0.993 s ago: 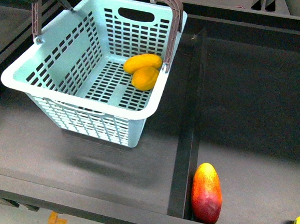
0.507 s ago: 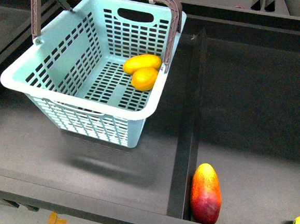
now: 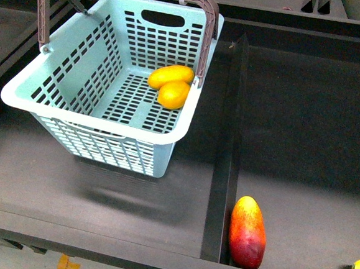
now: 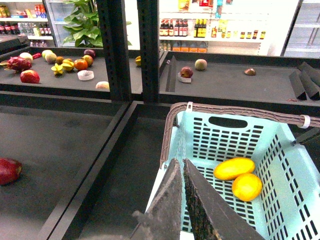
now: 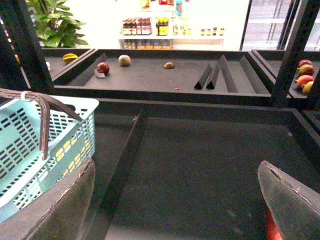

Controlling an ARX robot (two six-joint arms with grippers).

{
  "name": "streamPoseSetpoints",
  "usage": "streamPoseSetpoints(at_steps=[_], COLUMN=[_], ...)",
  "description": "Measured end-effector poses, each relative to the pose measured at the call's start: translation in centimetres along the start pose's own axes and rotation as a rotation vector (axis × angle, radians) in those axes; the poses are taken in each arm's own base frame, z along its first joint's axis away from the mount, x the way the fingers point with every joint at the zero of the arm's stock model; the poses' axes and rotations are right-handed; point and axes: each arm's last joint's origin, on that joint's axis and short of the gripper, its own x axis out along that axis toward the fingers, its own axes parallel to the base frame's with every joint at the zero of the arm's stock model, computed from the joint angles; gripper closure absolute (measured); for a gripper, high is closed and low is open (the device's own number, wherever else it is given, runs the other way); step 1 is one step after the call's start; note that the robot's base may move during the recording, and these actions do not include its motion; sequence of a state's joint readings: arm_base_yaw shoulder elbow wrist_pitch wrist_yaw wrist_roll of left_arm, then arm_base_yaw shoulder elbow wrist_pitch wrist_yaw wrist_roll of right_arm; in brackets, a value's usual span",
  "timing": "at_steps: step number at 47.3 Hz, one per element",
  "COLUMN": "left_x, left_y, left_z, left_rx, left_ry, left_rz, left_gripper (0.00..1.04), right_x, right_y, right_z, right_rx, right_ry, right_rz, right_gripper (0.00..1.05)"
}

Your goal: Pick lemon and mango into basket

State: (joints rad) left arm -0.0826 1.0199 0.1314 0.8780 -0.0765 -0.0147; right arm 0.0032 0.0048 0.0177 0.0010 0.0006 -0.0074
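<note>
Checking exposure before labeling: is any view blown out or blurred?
Front view: even, sharp light; the basket casts a soft shadow on the dark shelf. Left wrist view: bright background shelves, left gripper fingers blurred up close. Right wrist view: background washed out; right gripper fingers soft.

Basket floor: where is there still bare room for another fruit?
The basket floor is bare along its near and left parts. Only the far right corner is crowded, where two yellow-orange fruits lie touching, under the brown handle.
</note>
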Motion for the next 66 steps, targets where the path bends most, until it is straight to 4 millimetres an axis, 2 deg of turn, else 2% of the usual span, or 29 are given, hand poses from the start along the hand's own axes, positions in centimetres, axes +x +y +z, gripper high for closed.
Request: streamPoseSetpoints(at_steps=[7, 11, 22, 66], left_x=[-1.3, -2.0, -3.6, -6.9], left_y=[1.2, 1.2, 1.2, 1.2], left_z=[-0.8, -1.3, -1.1, -0.4], left_rx=[0.001, 0.002, 0.003, 0.003], left_ry=[-0.013, 0.008, 0.000, -0.027], left_rz=[0.009, 0.001, 0.003, 0.002], left_gripper=[1.01, 1.01, 1.01, 1.01], right_x=[0.0, 0.0, 0.0, 0.0], right_y=[0.0, 0.0, 0.0, 0.0], right_z=[0.0, 0.0, 0.0, 0.0], right_rx=[0.000, 0.000, 0.000, 0.000], right_ry=[0.000, 0.000, 0.000, 0.000], right_rz=[0.000, 0.000, 0.000, 0.000], right_gripper=[0.09, 0.09, 0.09, 0.09])
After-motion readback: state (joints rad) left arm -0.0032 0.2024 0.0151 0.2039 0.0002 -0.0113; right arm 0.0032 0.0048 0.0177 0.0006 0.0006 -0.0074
